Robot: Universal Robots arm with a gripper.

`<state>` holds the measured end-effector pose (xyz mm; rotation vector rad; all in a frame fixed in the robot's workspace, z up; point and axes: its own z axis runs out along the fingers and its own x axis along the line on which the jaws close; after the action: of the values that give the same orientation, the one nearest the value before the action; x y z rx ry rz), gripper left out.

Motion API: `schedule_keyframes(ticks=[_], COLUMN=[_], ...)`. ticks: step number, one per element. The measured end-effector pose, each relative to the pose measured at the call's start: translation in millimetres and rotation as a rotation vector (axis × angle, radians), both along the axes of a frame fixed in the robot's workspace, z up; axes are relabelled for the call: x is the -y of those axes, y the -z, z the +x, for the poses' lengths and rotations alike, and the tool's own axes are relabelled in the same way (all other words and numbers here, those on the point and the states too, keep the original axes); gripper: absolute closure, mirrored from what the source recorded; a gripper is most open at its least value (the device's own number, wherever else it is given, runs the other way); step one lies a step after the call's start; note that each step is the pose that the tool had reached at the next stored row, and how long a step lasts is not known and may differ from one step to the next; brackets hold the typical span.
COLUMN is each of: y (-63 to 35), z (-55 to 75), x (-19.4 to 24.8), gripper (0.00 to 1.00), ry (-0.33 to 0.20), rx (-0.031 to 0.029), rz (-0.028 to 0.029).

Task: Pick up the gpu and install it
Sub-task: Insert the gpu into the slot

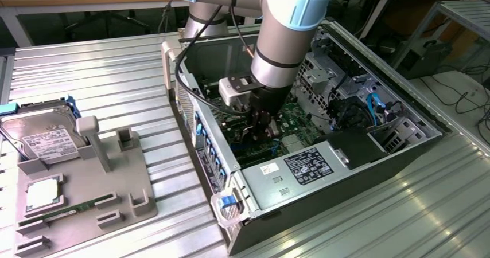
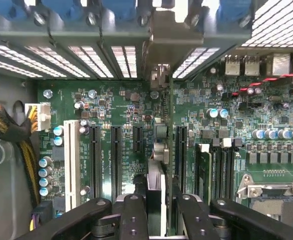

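arm reaches straight down into the open pc case [image 1: 306, 172], wrist vertical. gripper [image 2: 156, 200] is clamped on the gpu [image 2: 159, 150], held edge-on over the motherboard [image 2: 111, 115] slots, its bracket at the case's rear slot wall. hard drive [image 1: 46, 135] sits on the tray at the exterior view's left.

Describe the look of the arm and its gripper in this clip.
The arm is a silver-grey metal tube with light blue plastic caps at its joints. A black cable runs down alongside it. At the wrist sits a small white box, and below it a black gripper. In the wrist view its fingers are black linkage bars with round pins.
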<state>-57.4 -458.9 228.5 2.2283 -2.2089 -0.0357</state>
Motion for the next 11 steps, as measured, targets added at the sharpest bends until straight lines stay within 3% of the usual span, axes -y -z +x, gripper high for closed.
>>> schedule_keyframes(ticks=[7,11], y=[2.3,2.0], z=[0.0,0.1], x=[-0.2,-0.6], gripper=[0.73,0.71], ry=[0.0,0.0], rx=[0.0009,0.0094], rz=[0.0011,0.0042])
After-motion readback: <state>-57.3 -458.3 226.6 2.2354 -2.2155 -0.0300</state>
